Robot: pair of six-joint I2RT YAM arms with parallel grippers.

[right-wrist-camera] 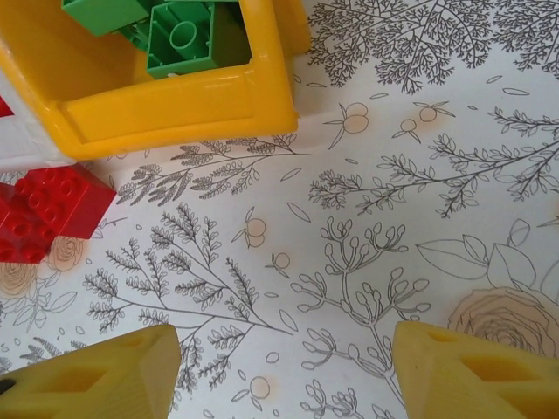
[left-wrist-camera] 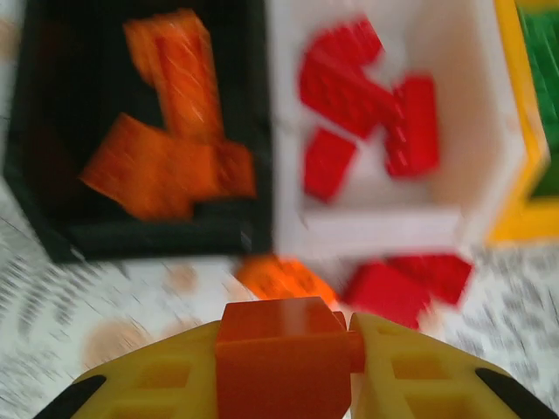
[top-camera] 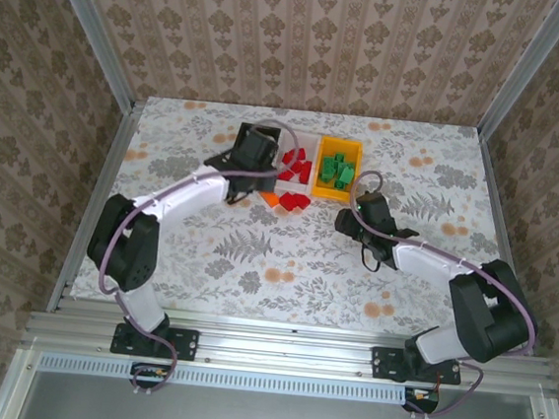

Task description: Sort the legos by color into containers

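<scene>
Across the table [top-camera: 165,159] lies a pale cloth printed with ferns, leaves and small orange blossoms. Walls [top-camera: 305,44] papered in a beige damask pattern close it in on three sides, with aluminium posts [top-camera: 89,28] rising at the far corners and a metal rail [top-camera: 286,349] along the near edge, where both arm bases are bolted. At the far middle of the cloth three bins stand side by side, touching. The black bin [left-wrist-camera: 148,237] on the left holds orange bricks [left-wrist-camera: 166,148], the white bin [left-wrist-camera: 376,231] in the middle holds red bricks [left-wrist-camera: 367,87], and the yellow bin [right-wrist-camera: 175,109] on the right holds green bricks [right-wrist-camera: 183,39]. Just in front of the white bin, loose red bricks [top-camera: 293,202] lie on the cloth with a loose orange piece [top-camera: 269,199] beside them on the left. The left arm folds up from its base to a raised elbow, then stretches its forearm far and to the right. That puts the left gripper [left-wrist-camera: 284,358] at the black bin's near side, its yellow fingers [left-wrist-camera: 166,375] pinching a held orange brick [left-wrist-camera: 279,336]; the wrist view there is blurred. The right arm bends at an elbow near the table's right edge and reaches leftward. The right gripper [right-wrist-camera: 284,371] hangs over bare cloth just in front of the yellow bin's near corner, its fingers [right-wrist-camera: 105,375] spread wide apart with nothing between them.
</scene>
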